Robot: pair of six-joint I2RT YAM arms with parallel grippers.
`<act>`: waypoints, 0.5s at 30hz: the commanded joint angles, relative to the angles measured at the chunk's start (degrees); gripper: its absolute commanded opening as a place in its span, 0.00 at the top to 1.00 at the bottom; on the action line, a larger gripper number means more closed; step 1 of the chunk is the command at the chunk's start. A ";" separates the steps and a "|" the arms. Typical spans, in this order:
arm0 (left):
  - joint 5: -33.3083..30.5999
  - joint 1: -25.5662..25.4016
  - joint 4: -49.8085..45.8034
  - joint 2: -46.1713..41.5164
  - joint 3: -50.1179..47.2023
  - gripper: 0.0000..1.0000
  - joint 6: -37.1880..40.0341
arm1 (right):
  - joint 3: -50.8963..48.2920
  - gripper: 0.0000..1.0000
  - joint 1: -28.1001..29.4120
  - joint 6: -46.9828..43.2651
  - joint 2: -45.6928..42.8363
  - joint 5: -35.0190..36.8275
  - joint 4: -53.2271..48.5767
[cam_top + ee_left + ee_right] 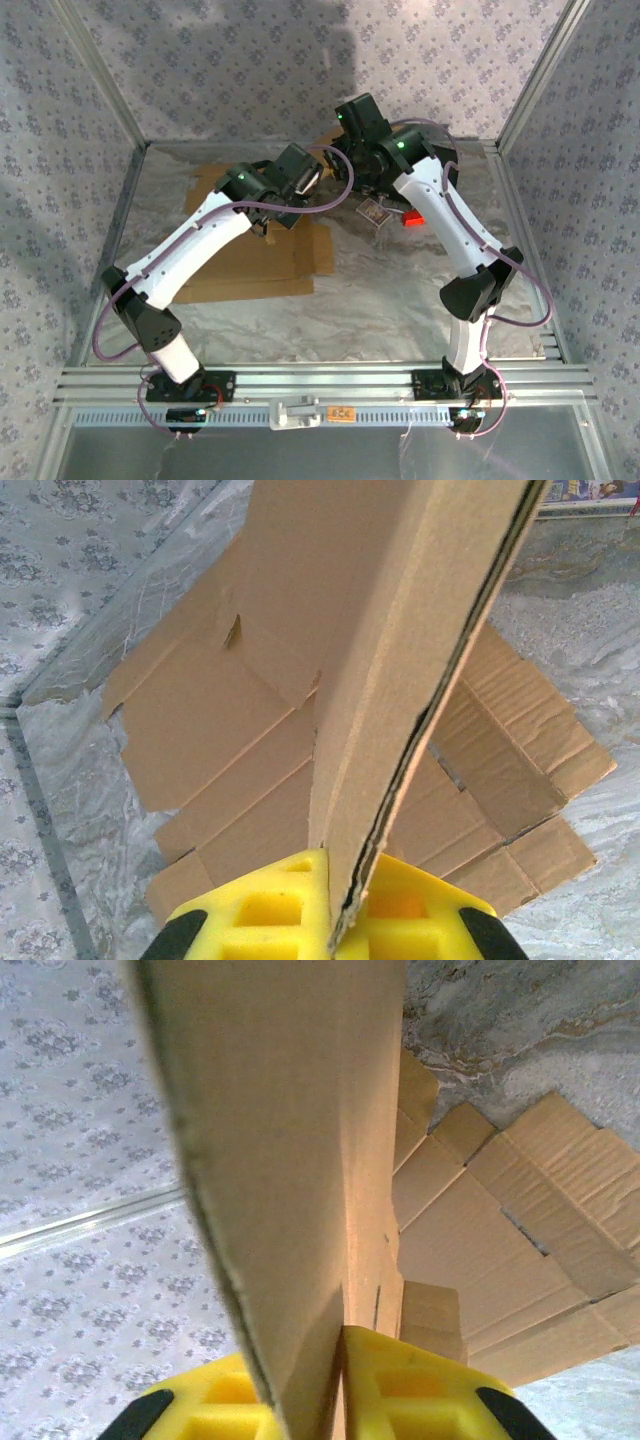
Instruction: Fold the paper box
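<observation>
Pinches a raised panel of the flat brown corrugated cardboard box (250, 268) in left hand (335, 885), yellow pads clamped on its edge. Does likewise with right hand (310, 1370), closed on an upright panel. Likely stands these up as walls, base left lying. Beneath box, crinkled silvery counter (380, 300). Right of box, small red object (412, 219). Around box, floral fabric walls (250, 70).
</observation>
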 commanded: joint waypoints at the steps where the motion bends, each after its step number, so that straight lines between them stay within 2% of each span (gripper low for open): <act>1: -1.40 -0.63 -0.76 0.40 2.72 1.00 -1.42 | 1.58 0.89 -0.25 -0.53 0.42 1.96 -2.62; 5: -1.77 -0.71 -0.91 0.54 3.49 1.00 -1.57 | 1.64 1.00 -0.33 -0.47 0.25 2.04 -2.38; 6: -2.27 -0.81 -1.03 0.58 4.09 0.93 -2.03 | 1.60 1.00 -0.35 -0.49 0.20 1.85 -2.27; 7: -3.39 -0.97 -1.28 0.50 5.52 0.77 -2.92 | 1.65 1.00 -0.36 -0.69 0.06 1.77 -1.78; 8: -4.89 -1.21 -1.21 0.20 6.77 0.65 -4.03 | 1.60 1.00 -0.37 -1.26 -0.16 1.64 -0.88; 11: -7.80 -1.28 1.66 -2.52 9.16 0.43 -7.93 | 1.53 1.00 -1.17 -4.21 -1.57 1.81 3.83; 13: -8.03 -0.83 5.05 -5.04 9.95 0.33 -10.29 | 1.45 1.00 -2.27 -6.63 -2.59 0.95 8.35; 15: -7.40 0.82 8.16 -7.62 10.46 0.28 -13.61 | 2.02 1.00 -3.66 -8.42 -3.18 -0.45 12.11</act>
